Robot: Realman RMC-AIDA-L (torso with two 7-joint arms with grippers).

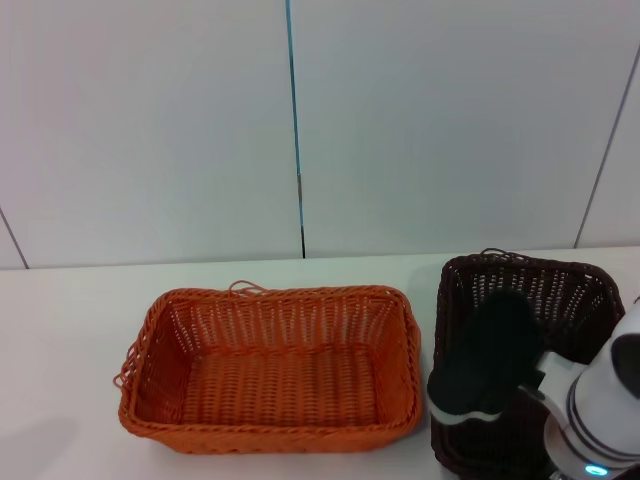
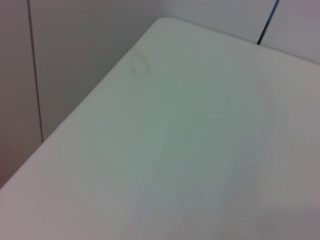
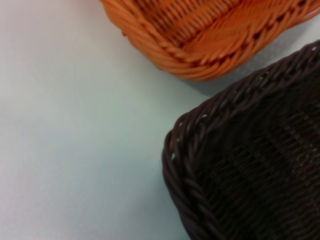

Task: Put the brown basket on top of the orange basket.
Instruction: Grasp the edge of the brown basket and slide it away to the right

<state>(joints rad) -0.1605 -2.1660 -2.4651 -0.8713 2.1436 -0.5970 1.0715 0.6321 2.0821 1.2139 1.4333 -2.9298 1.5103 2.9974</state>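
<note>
The orange basket [image 1: 270, 368] stands upright on the white table, left of centre in the head view. The brown basket [image 1: 560, 290] stands right beside it at the right, with a narrow gap between them. My right gripper [image 1: 488, 350] hangs over the brown basket's near left part, its black body hiding part of the inside. The right wrist view shows a corner of the brown basket's braided rim [image 3: 200, 150] and a corner of the orange basket [image 3: 200, 45] close together. My left gripper is out of view.
The white table [image 1: 60, 330] reaches a pale wall at the back. The left wrist view shows only bare tabletop [image 2: 190, 140] and its rounded far corner, with wall panels beyond.
</note>
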